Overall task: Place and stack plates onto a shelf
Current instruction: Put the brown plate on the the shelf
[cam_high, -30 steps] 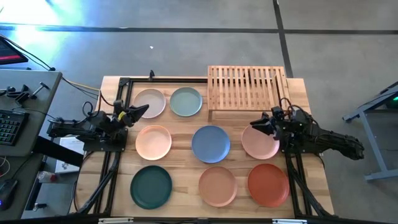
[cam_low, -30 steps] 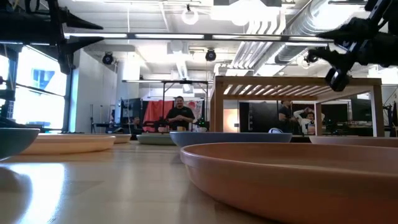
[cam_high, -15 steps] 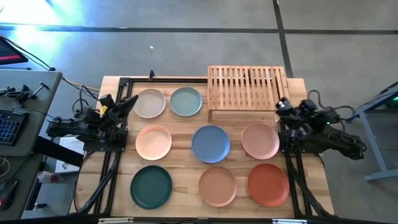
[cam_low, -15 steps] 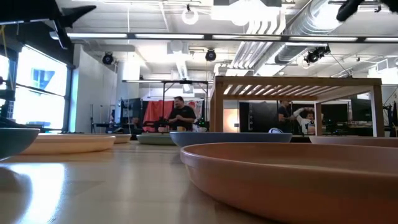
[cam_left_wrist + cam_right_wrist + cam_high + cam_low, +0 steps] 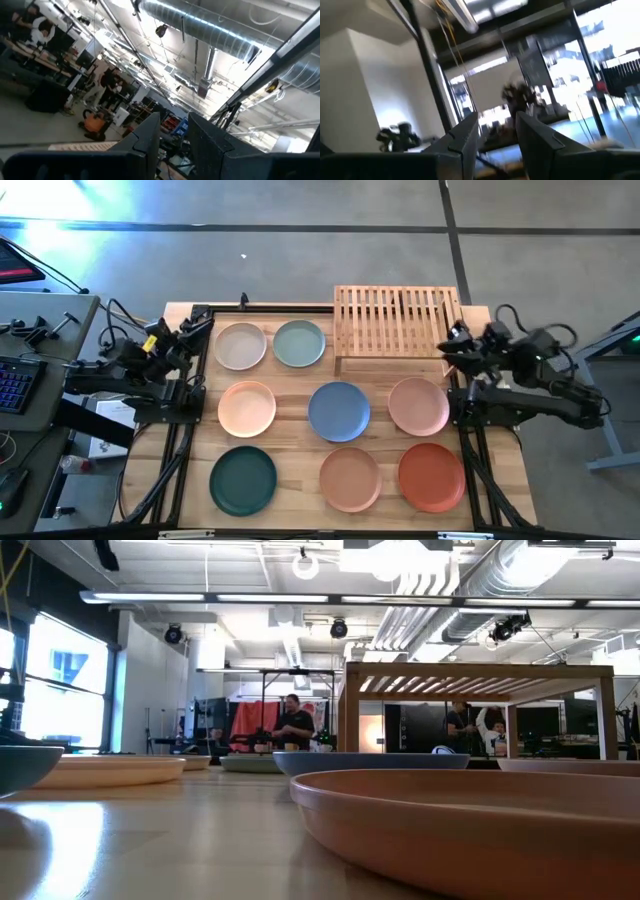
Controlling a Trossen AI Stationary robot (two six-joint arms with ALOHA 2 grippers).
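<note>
1. right gripper (image 5: 452, 340) open, empty, rising high above table's 3 o'clock edge; left gripper (image 5: 196, 332) likewise at 9.
2. plates, e.g. pink plate (image 5: 418, 406), lie unstacked; bamboo shelf (image 5: 397, 318) at 1 o'clock is bare.
3. next: grasp a rim.

In the low view the nearest peach plate (image 5: 470, 825) is cut off at three o'clock and six o'clock, a dark plate (image 5: 20, 765) runs off at nine o'clock, and both arms are out of frame; the right wrist view is blurred throughout
</note>
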